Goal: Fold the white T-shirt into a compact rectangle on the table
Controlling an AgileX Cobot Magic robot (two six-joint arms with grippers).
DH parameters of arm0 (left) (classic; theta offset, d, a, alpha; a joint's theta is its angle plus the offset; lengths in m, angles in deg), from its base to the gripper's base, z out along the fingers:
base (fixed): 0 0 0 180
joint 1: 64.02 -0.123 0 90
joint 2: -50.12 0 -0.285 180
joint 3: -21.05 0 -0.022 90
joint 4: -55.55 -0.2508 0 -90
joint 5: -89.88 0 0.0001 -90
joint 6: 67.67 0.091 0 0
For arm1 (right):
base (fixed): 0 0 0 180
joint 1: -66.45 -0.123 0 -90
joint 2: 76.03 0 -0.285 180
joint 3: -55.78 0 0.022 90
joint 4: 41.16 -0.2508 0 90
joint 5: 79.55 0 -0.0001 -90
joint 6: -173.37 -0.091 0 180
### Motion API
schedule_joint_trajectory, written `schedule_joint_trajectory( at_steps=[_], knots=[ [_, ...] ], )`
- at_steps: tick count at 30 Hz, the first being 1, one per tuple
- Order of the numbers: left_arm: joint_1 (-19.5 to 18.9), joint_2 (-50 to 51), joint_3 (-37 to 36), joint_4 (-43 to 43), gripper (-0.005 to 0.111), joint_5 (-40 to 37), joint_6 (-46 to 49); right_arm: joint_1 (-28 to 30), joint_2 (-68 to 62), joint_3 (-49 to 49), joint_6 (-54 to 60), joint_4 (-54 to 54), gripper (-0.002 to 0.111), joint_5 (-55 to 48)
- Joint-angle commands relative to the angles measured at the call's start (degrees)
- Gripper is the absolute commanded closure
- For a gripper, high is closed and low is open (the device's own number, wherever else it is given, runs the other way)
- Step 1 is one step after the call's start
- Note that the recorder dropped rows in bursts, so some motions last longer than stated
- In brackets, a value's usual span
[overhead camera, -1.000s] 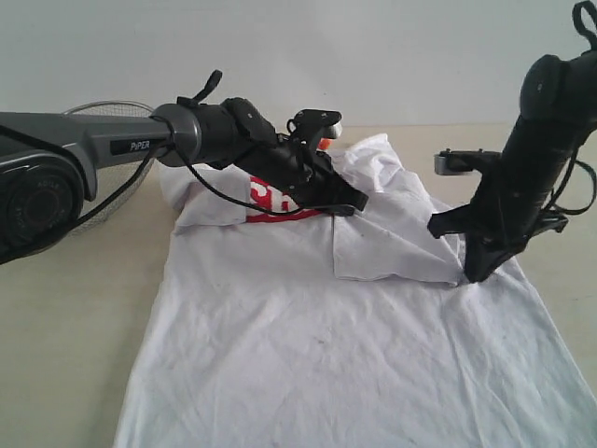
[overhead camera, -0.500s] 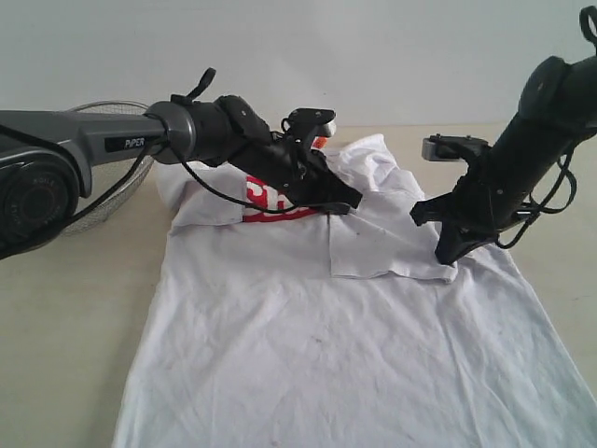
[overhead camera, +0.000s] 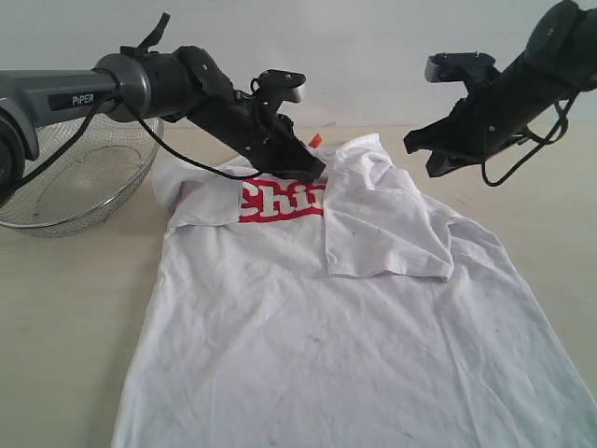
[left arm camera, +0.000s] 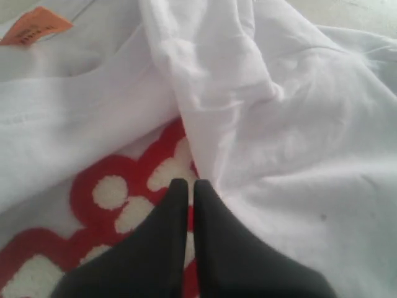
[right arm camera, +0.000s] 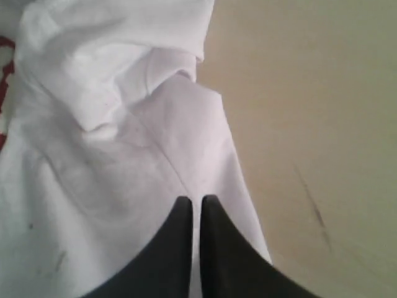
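The white T-shirt (overhead camera: pixel 308 327) runs lengthwise, collar far, hem near; left fingers (left arm camera: pixel 155 248) and right fingers (right arm camera: pixel 164 254) closed, empty.

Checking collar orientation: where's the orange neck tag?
Exterior view: the orange neck tag peeks out at the white T-shirt's far edge, beside the left tool.

Grey "PiPER"-marked left arm (overhead camera: pixel 56 93), black cables (overhead camera: pixel 199 165), pointed black left claw (left arm camera: pixel 186 184) and right claw (right arm camera: pixel 195 199).

A silver wire-mesh basket (overhead camera: pixel 79 191) stands upright at ten o'clock; a plain pale wall (overhead camera: pixel 373 37) runs across twelve o'clock.
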Motion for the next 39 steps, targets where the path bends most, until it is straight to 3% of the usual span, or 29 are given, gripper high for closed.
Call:
schedule_joint_trajectory(
  at_steps=[1,4,8,11,17,26,34,39],
  knots=[
    [0.7,-0.9,-0.2,1.1,0.102,0.0,0.2,-0.2,-6.0,-4.0,0.0,-4.3,0.108,-6.0],
    [0.7,-0.9,-0.2,-0.1,0.102,-3.0,0.0,-3.5,-6.9,-4.0,2.1,-5.3,0.108,-10.7],
    [0.7,-0.9,-0.2,-9.1,0.102,-9.3,-9.1,-8.4,-6.7,-4.0,1.5,-3.7,0.108,-12.7],
    [0.5,-0.9,-2.1,-13.1,0.102,-10.3,-14.2,-10.2,-6.7,-4.0,-8.3,7.8,0.108,-12.4],
    [0.5,-0.7,-9.1,-13.2,0.102,-7.2,-13.9,-10.2,-6.9,-3.0,-9.7,11.1,0.108,-14.6],
    [0.5,-2.0,-14.8,-11.3,0.102,-9.6,-14.0,-10.2,-6.1,6.4,-9.4,10.6,0.108,-15.3],
    [0.5,-9.1,-22.7,-10.9,0.102,-8.5,-14.3,-10.2,1.2,16.9,-9.5,8.8,0.108,-9.4],
    [0.6,-12.0,-24.1,-8.9,0.102,-2.9,-10.2,-10.2,4.6,19.3,-8.8,8.1,0.108,-4.3]
  ],
)
